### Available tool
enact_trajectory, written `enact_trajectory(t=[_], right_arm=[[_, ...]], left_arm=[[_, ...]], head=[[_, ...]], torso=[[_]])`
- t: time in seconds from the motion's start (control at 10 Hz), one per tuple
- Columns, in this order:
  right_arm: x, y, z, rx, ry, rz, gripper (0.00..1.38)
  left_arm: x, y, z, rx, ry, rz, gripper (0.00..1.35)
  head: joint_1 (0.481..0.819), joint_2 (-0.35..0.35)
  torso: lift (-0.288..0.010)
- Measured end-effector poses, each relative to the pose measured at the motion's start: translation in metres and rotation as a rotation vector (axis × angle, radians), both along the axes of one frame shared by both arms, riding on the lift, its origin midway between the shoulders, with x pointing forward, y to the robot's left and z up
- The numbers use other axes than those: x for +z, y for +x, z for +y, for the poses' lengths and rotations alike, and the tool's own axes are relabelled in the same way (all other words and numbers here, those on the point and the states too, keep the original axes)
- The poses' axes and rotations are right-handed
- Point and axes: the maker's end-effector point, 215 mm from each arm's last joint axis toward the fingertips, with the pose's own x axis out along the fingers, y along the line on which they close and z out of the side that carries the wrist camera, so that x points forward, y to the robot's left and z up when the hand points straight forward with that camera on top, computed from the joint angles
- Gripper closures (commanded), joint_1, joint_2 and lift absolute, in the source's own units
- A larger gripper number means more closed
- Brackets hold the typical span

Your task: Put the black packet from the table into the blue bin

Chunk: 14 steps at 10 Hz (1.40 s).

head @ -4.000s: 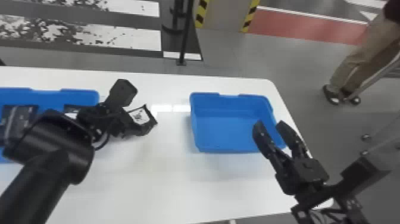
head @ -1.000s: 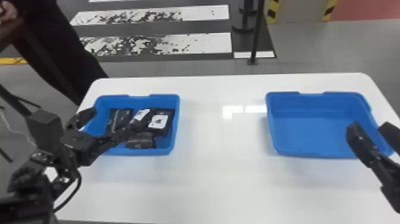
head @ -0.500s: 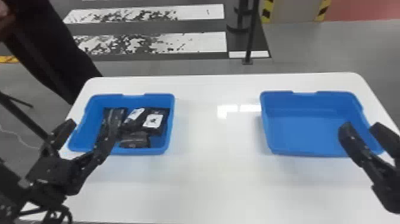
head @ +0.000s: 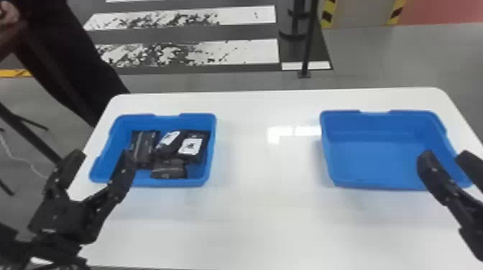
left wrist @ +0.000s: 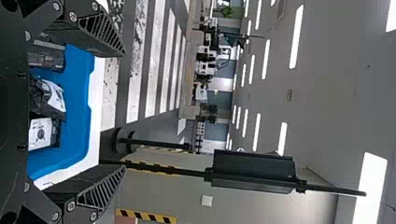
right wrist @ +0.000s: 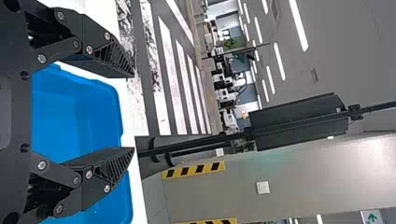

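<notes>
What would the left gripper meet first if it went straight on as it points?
Ahead of the left gripper the way looks free, apparently over the left blue bin, though height above its rim is unclear.

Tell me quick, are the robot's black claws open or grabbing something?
Left black two-fingered claw: open, holding nothing.
Right black two-fingered claw: open, holding nothing.

through my left wrist camera i see my left pincer (head: 102,154), its two black fingers (left wrist: 102,190) spread wide apart. beyond it i have the blue bin (left wrist: 78,81) on the white worktop (left wrist: 96,93). black packets (left wrist: 45,60) lie inside the bin, two of them with white labels (left wrist: 40,133). farther off i can make out a striped crossing (left wrist: 153,70), a black post (left wrist: 189,172) with a dark panel (left wrist: 254,169), yellow-and-black tape (left wrist: 152,217) and long lights (left wrist: 296,37) overhead.
</notes>
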Motion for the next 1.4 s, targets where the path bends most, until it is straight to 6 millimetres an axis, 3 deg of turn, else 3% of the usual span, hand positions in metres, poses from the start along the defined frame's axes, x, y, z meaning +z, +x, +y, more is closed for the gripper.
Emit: enact_trajectory(t=[1.4], right_arm=[[-0.004,-0.003,0.0,0.0,0.003,0.01,0.51]], left_arm=[[-0.01,0.005,-0.025,-0.059,-0.116,0.029,0.19]], head=[[0.695,0.05]], torso=[[-0.11]])
